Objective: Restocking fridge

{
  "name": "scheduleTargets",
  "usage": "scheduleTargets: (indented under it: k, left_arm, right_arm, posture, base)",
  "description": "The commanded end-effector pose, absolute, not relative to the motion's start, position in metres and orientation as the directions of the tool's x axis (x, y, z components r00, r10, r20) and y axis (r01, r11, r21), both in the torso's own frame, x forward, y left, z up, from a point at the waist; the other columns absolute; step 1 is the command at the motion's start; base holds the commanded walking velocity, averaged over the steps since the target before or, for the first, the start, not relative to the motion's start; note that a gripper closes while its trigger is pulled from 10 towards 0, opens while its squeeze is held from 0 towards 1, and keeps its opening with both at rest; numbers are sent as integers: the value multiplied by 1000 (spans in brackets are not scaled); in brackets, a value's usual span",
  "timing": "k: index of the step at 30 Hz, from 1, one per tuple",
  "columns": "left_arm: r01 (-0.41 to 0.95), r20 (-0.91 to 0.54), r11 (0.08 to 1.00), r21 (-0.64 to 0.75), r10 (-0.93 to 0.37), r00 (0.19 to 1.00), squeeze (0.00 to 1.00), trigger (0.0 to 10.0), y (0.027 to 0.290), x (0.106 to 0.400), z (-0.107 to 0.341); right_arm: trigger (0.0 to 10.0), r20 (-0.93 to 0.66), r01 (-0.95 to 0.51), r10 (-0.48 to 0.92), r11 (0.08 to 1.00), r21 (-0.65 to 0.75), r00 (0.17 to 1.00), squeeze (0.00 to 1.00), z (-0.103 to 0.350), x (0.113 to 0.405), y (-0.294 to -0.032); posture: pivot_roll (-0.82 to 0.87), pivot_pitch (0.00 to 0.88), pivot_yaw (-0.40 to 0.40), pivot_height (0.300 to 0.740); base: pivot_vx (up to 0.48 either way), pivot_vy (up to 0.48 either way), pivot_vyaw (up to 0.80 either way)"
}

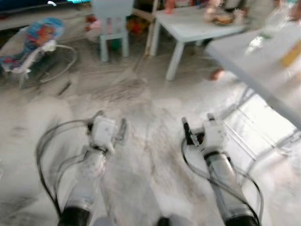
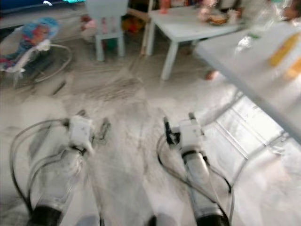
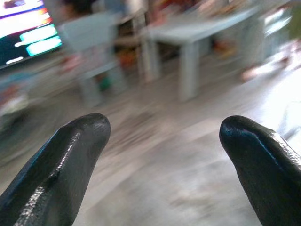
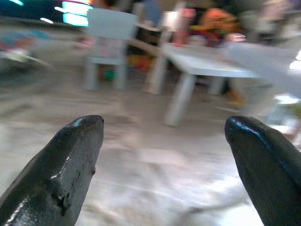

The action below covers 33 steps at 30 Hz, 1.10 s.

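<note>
you're walking with both hands empty, left gripper (image 3: pixel 162 155) and right gripper (image 4: pixel 162 155) spread wide. go steady, steering toward the yellow item (image 2: pixel 283 48) on the white table (image 2: pixel 244 61).

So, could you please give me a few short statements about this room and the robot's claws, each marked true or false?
1. The left claw has its two black fingers spread apart with nothing between them. True.
2. The right claw is clamped on a bottle. False: its fingers stand apart and hold nothing.
3. A pale blue child's chair stands beside the low white square-legged table. True.
4. The colourful fabric baby bouncer sits on top of the low white table. False: it rests on the grey floor, on the robot's left.
5. Both silver arms reach forward over the floor. True.
</note>
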<state>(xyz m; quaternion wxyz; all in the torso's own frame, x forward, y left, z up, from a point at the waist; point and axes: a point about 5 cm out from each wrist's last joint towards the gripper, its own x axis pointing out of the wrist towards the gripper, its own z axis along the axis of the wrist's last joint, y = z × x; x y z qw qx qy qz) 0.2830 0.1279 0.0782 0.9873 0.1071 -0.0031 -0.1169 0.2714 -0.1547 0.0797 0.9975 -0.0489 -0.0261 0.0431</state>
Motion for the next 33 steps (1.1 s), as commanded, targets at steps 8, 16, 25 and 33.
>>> scheduleTargets:
  k: [8, 16, 25, 33]
  left_arm:
    - [233, -16, 948, 215, -236, 972, 0, 10000, 131, 287, 82]
    - [232, -2, 955, 183, -236, 972, 0, 10000, 129, 289, 87]
    - [238, -11, 956, 169, -240, 971, 0, 10000, 128, 288, 86]
    - [226, 12, 962, 152, -230, 973, 0, 10000, 129, 291, 91]
  right_arm:
    - [10000, 86, -92, 100, 992, -90, 991, 0, 89, 272, -145]
    - [10000, 83, -102, 110, 990, -100, 990, 0, 89, 271, -141]
    - [10000, 76, -96, 105, 990, -105, 992, 0, 87, 271, -143]
    - [10000, 72, -115, 125, 986, -121, 990, 0, 86, 269, -141]
  posture:
    - [53, 121, -35, 740]
    - [56, 128, -31, 740]
    - [54, 135, -30, 740]
    - [53, 138, -28, 740]
  base:
    - [474, 0, -125]
    - [480, 0, -391]
    - [480, 0, -588]
    - [480, 0, -145]
